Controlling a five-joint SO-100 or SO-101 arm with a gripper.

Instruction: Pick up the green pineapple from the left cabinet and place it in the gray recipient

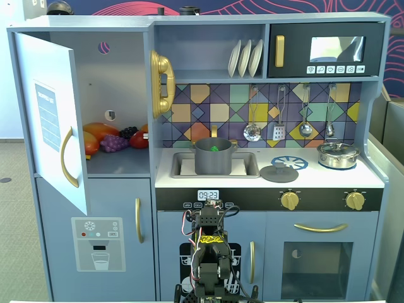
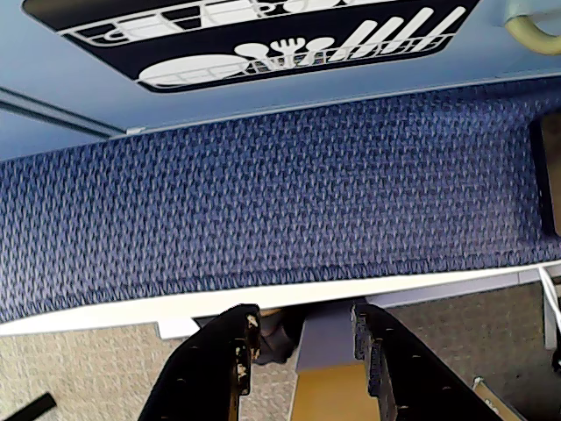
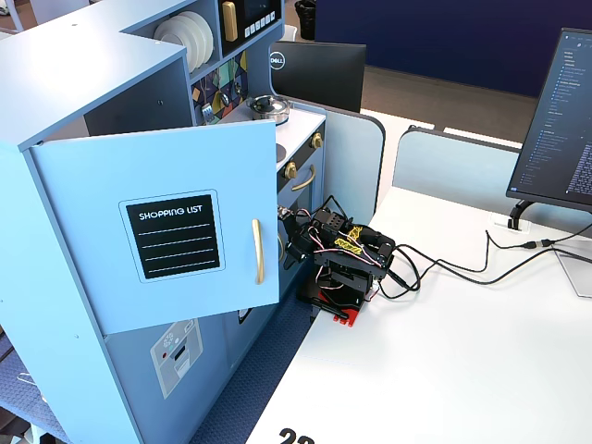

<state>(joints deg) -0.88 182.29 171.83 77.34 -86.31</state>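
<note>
Only a fixed view from the front looks inside the gray pot (image 1: pixel 213 158) in the sink, where the green pineapple (image 1: pixel 214 149) shows, right of the open left cabinet (image 1: pixel 117 88). A fixed view from the side reads "SHOPPING LIST" on its door (image 3: pixel 174 236). In the wrist view the gripper (image 2: pixel 302 336) is parted and empty.

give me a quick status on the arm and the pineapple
End effector open, empty, folded low at the kitchen's base. Green pineapple already inside gray recipient in the sink. Left cabinet door open. Nothing in the way.
</note>
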